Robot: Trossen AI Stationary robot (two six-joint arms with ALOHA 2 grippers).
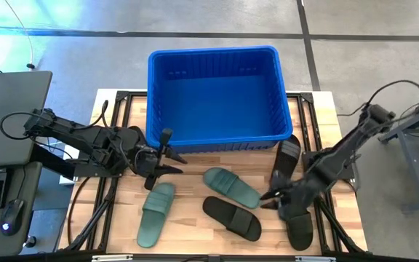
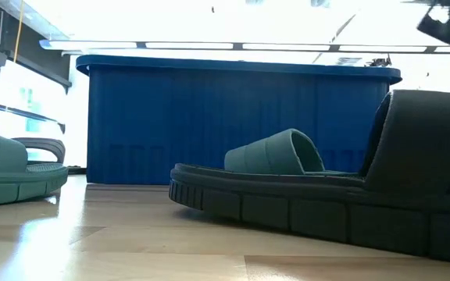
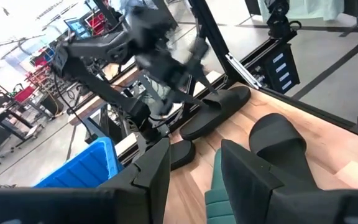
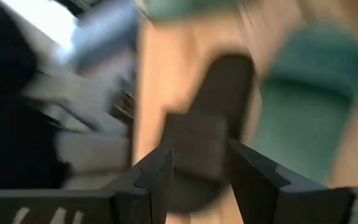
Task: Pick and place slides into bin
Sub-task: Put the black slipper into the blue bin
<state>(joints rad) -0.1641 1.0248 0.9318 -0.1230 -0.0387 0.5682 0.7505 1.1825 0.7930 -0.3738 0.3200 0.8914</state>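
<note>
The blue bin [image 1: 217, 91] stands at the table's far middle. Two sage green slides [image 1: 155, 211] [image 1: 231, 187] and three black slides [image 1: 231, 217] [image 1: 286, 156] [image 1: 300, 227] lie flat on their soles on the wooden table in front of it. My left gripper [image 1: 172, 154] is open and empty, near the bin's near left corner, above the left green slide's far end. My right gripper [image 1: 268, 200] is open, beside the near end of the middle green slide. In its wrist view [image 4: 197, 168] the middle black slide [image 4: 219, 106] lies beyond the fingers.
The bin's wall [image 2: 233, 125] closes off the far side of the table. The slides lie spread across the table. Bare wood shows at the near left [image 1: 115, 233]. A desk with a keyboard and mouse [image 1: 6, 211] stands left of the table.
</note>
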